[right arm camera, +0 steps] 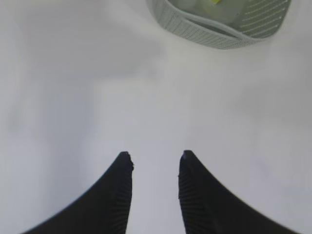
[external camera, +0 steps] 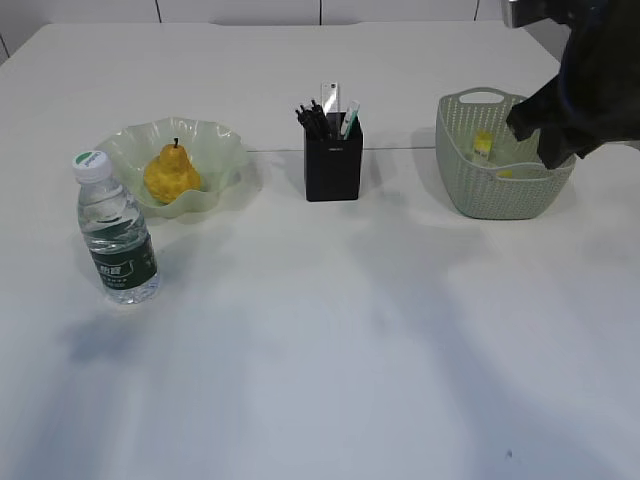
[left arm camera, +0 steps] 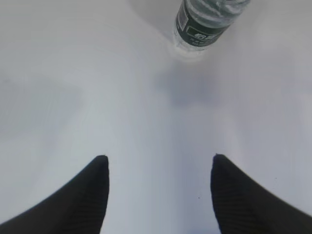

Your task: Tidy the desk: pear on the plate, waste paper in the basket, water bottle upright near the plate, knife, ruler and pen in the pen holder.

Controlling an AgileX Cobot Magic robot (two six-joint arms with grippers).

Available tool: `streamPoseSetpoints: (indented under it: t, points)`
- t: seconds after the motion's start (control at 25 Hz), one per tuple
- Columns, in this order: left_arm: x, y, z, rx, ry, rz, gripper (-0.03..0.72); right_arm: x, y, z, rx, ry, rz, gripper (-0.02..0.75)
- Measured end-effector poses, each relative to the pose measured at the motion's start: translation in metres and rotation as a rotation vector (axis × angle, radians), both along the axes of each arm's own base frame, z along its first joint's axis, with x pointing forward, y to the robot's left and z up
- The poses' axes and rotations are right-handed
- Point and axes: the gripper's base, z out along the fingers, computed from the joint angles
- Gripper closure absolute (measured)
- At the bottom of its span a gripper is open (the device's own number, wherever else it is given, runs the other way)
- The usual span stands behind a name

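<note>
The yellow-orange pear (external camera: 172,172) lies on the wavy pale green plate (external camera: 226,150) at the left. The water bottle (external camera: 116,236) stands upright just in front of the plate; its lower part (left arm camera: 206,20) shows ahead of my open, empty left gripper (left arm camera: 158,158). The black pen holder (external camera: 333,165) at mid-desk holds dark pens (external camera: 314,119), the clear ruler (external camera: 330,97) and a white-green handle (external camera: 350,119), likely the knife. Yellow-white waste paper (external camera: 483,146) lies in the sage green basket (external camera: 470,190). My right gripper (right arm camera: 155,155) hovers over bare desk short of the basket (right arm camera: 195,30), open and empty.
My dark right arm (external camera: 595,85) reaches in from the top right and covers the basket's right rim. The white desk (external camera: 330,340) stretches wide in front of the objects. A table seam runs behind the holder.
</note>
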Motion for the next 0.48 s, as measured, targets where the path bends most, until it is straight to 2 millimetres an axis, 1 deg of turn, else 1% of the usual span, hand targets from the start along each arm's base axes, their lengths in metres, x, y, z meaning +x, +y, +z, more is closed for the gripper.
streamPoseSetpoints:
  t: [0.2,0.32,0.48]
  points:
    - [-0.014,0.0,0.015,0.002,-0.072,-0.001,0.223,-0.033,0.0,0.014,0.106,-0.017,0.012,0.462]
    - [-0.022,0.002,0.022,0.03,-0.11,-0.004,0.223,-0.052,-0.003,0.026,0.131,-0.062,0.018,0.455]
    - [-0.035,0.003,0.029,0.039,-0.114,0.001,0.223,-0.078,-0.011,0.039,0.141,-0.132,0.012,0.454]
